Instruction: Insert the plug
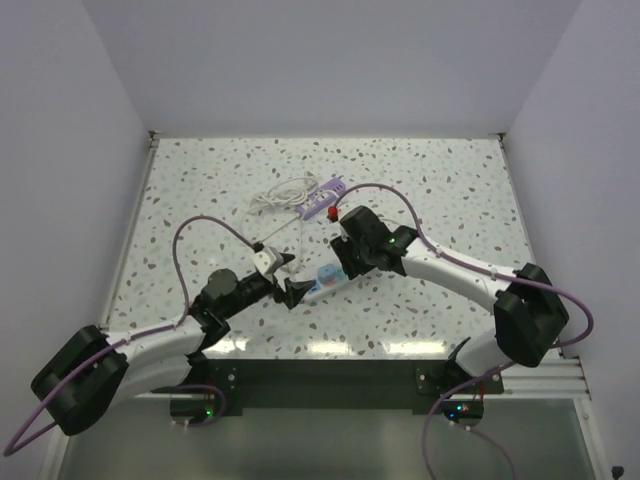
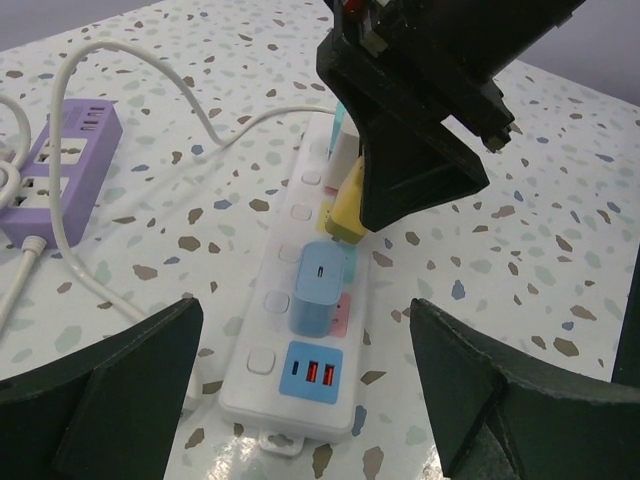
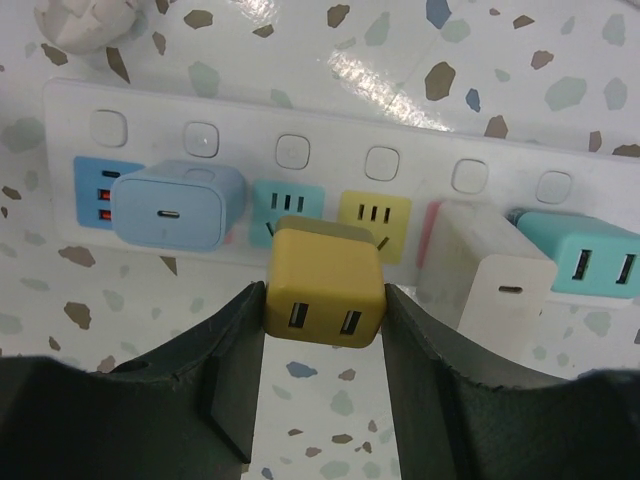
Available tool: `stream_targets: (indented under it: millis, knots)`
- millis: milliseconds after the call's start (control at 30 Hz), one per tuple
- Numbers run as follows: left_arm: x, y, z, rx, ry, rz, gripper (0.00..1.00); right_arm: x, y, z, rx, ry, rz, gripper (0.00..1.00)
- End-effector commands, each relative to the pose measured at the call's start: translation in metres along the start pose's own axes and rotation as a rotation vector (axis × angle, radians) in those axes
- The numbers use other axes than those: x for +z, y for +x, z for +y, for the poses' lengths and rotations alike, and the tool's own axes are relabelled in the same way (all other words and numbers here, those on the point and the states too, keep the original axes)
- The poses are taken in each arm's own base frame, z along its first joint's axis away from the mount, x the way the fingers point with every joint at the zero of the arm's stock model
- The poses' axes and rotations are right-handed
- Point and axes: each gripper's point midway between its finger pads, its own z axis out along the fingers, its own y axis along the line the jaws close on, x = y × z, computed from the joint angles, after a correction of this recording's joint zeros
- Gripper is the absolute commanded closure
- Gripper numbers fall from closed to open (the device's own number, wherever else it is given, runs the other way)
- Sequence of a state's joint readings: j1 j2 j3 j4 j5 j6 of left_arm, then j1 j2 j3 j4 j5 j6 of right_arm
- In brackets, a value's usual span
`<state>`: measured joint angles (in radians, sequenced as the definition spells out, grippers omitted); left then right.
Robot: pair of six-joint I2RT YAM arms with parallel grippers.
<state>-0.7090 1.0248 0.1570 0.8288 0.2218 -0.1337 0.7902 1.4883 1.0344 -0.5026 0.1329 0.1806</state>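
Speckled surface [image 1: 450,200], white power strip [image 2: 262,390], two arms.
right pincer [image 3: 322,300] pinches yellow plug [image 3: 325,287] just over strip's middle sockets; left pincer [image 2: 305,315] spread wide at strip's USB end, holding nothing.

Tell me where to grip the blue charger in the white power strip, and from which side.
Probably pinch the blue charger across its two broad flat faces, the one toward the button row and the one opposite, coming straight down onto the white power strip. It stands upright and proud; the yellow plug crowds one narrow end.
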Motion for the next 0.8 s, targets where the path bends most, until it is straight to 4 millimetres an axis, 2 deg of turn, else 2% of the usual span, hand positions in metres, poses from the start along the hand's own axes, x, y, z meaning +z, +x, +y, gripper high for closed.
stream_targets:
  millis: [0, 200, 467, 767]
  knots:
    - [0.008, -0.019, 0.004, 0.047, -0.013, -0.047, 0.10, -0.006, -0.024, -0.002, -0.022, -0.017, -0.046, 1.00]
    - [0.008, -0.019, 0.002, 0.049, -0.006, -0.046, 0.10, 0.001, -0.022, -0.020, -0.013, 0.001, -0.006, 1.00]
    - [0.008, -0.016, 0.001, 0.053, -0.003, -0.038, 0.11, 0.011, -0.012, -0.021, -0.024, 0.000, 0.054, 1.00]
    - [0.009, -0.015, 0.001, 0.057, -0.001, -0.035, 0.11, 0.006, -0.015, -0.025, -0.030, 0.023, 0.078, 1.00]
